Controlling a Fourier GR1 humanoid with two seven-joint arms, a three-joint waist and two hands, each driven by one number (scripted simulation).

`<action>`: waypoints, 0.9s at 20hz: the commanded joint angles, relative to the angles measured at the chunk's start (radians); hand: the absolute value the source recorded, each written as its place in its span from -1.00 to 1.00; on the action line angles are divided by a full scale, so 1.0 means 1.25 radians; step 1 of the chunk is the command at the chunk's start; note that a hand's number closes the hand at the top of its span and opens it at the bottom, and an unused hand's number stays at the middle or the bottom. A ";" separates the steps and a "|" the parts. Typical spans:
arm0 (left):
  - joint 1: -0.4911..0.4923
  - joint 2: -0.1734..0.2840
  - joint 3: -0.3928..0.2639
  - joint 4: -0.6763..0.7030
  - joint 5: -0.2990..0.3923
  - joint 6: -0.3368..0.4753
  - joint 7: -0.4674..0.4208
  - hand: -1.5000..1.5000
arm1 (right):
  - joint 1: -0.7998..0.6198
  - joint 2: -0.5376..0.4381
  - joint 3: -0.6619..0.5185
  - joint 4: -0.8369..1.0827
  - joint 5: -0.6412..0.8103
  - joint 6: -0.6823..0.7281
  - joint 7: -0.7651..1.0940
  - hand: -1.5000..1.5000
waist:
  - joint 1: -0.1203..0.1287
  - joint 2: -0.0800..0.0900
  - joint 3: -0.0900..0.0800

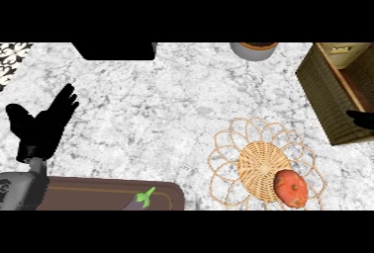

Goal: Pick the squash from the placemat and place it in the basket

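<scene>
Squash (291,188) lies at near edge of woven placemat (260,169), untouched, well apart from both hands. Eggplant (142,200) on brown board (102,195) nearby — ignore. Left hand (40,126) rests at left, fingers straight, up. Right hand (363,119) barely visible at right edge over basket (337,91) — fingers cannot tell. Best bring right hand back, come down over squash, curl round its middle.

Setting: home kitchen. White-grey marble counter (161,113) fills the view. Produce lies out: orange squash (291,188) on a woven placemat (261,168) at near right, an eggplant (141,201) on a brown cutting board (110,195) at near left. Wicker basket (325,94) at far right; grey pot (254,50) at far edge.
</scene>
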 commanded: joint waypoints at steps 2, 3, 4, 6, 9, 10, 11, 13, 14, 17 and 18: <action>-0.010 -0.008 0.016 0.051 -0.002 -0.020 -0.020 0.00 | 0.080 0.063 0.065 0.015 0.143 -0.073 -0.205 -1.00 | -0.004 0.000 -0.001; 0.023 0.007 0.019 0.011 0.012 -0.046 -0.032 0.00 | 0.101 0.119 0.120 -0.008 0.167 -0.129 -0.180 -1.00 | 0.001 -0.001 0.000; -0.012 0.015 0.027 -0.014 0.015 -0.031 0.026 0.00 | 0.083 0.108 0.140 0.031 0.197 -0.140 -0.206 -1.00 | 0.004 -0.001 0.000; -0.015 -0.004 0.027 0.045 -0.010 -0.030 -0.012 0.00 | 0.110 0.110 0.120 0.040 0.163 -0.133 -0.218 -1.00 | -0.004 -0.001 -0.001; 0.031 -0.019 0.013 -0.046 -0.029 0.004 0.005 0.00 | 0.107 0.176 0.201 0.086 0.208 -0.203 -0.223 -1.00 | 0.003 -0.002 -0.001; -0.018 -0.010 0.035 0.031 -0.022 -0.032 -0.022 0.00 | 0.039 0.202 0.219 0.136 0.219 -0.214 -0.182 -1.00 | 0.002 0.000 -0.002; 0.026 -0.036 0.023 0.015 -0.038 -0.014 -0.044 0.00 | 0.051 0.181 0.230 0.162 0.261 -0.226 -0.238 -1.00 | 0.003 0.000 -0.002; -0.022 -0.026 0.027 0.004 -0.039 -0.023 0.016 0.00 | -0.016 0.179 0.236 0.191 0.281 -0.213 -0.195 -1.00 | 0.003 0.000 -0.002; -0.006 0.000 0.059 0.012 -0.012 -0.057 0.008 0.00 | -0.012 0.186 0.255 0.237 0.322 -0.250 -0.227 -1.00 | 0.005 0.000 -0.002; 0.004 -0.025 0.047 -0.004 -0.042 -0.048 0.007 0.00 | -0.009 0.193 0.273 0.237 0.356 -0.246 -0.228 -1.00 | 0.002 -0.001 -0.002; 0.014 -0.009 0.057 0.000 -0.036 -0.056 -0.004 0.00 | 0.011 0.190 0.305 0.271 0.402 -0.285 -0.245 -1.00 | 0.004 -0.001 -0.002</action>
